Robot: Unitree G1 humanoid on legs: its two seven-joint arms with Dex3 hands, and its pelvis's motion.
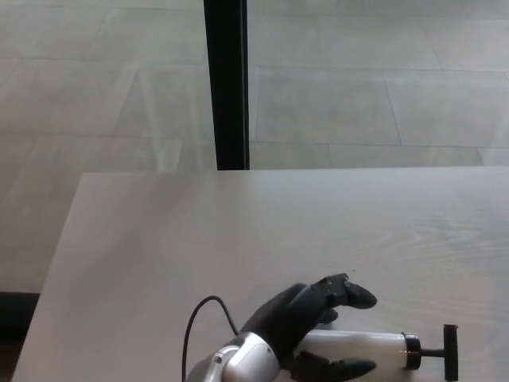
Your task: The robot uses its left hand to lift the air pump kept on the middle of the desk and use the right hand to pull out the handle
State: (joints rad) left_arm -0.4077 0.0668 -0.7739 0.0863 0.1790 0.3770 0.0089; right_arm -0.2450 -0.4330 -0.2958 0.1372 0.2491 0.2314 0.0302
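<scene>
Step in hand: grasping. The black left hand [314, 322], fingers apart, straddles the translucent white cylindrical air pump [362, 350] near the desk's [159, 239] front edge. Next: close, then lift.

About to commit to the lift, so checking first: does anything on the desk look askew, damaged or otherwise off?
Nothing stands out. The air pump lies flat on its side on the desk, its T-handle pushed in and pointing right. The left robot hand is open around its left end. No spill or damage shows.
</scene>
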